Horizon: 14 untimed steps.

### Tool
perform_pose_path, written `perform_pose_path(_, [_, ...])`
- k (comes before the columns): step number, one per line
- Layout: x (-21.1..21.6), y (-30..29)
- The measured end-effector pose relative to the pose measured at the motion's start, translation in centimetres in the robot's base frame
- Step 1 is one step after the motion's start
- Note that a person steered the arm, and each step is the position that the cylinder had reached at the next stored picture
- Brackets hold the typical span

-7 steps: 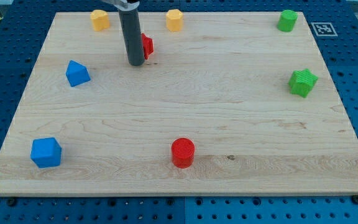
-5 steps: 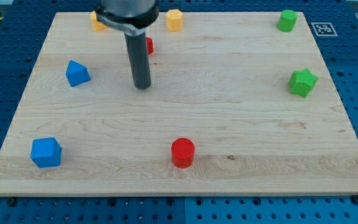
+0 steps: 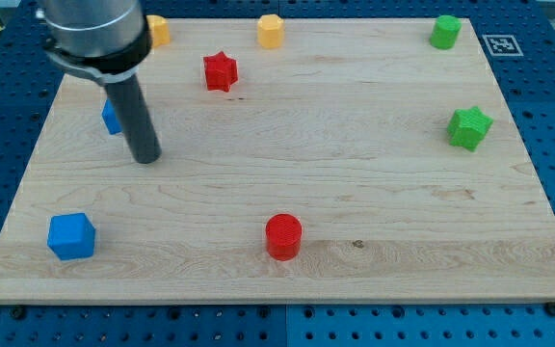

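My tip point(image 3: 145, 158) rests on the wooden board point(image 3: 355, 173) at the view's left. Nearest to it is a blue block point(image 3: 111, 116), just up and to the left, half hidden behind the rod; whether they touch I cannot tell. A red star point(image 3: 220, 71) lies up and to the right of the tip, in full view. Toward the bottom left corner sits a blue cube point(image 3: 71, 236). The red cylinder point(image 3: 283, 236) stands near the bottom middle.
Two yellow blocks sit along the top edge, one point(image 3: 158, 30) partly behind the arm and one point(image 3: 271, 31) near the middle. A green cylinder-like block point(image 3: 444, 32) is at the top right, a green star point(image 3: 469, 127) at the right edge.
The tip has slid down and to the left, away from the red star, which now shows fully. The rod now covers part of the upper blue block. No block has visibly moved.
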State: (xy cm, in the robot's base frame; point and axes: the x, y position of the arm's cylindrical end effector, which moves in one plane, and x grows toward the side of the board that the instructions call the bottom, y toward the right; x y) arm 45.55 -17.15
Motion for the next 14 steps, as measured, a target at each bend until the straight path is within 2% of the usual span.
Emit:
perform_pose_path(2, [0.0,-0.8])
perform_pose_path(5, [-3.1,-5.4])
perform_pose_path(8, [-4.4,-5.5])
perform_pose_path(9, [-5.1,-4.4])
perform_pose_path(11, [-6.0,2.7])
perform_pose_path(14, [-8.3,5.2])
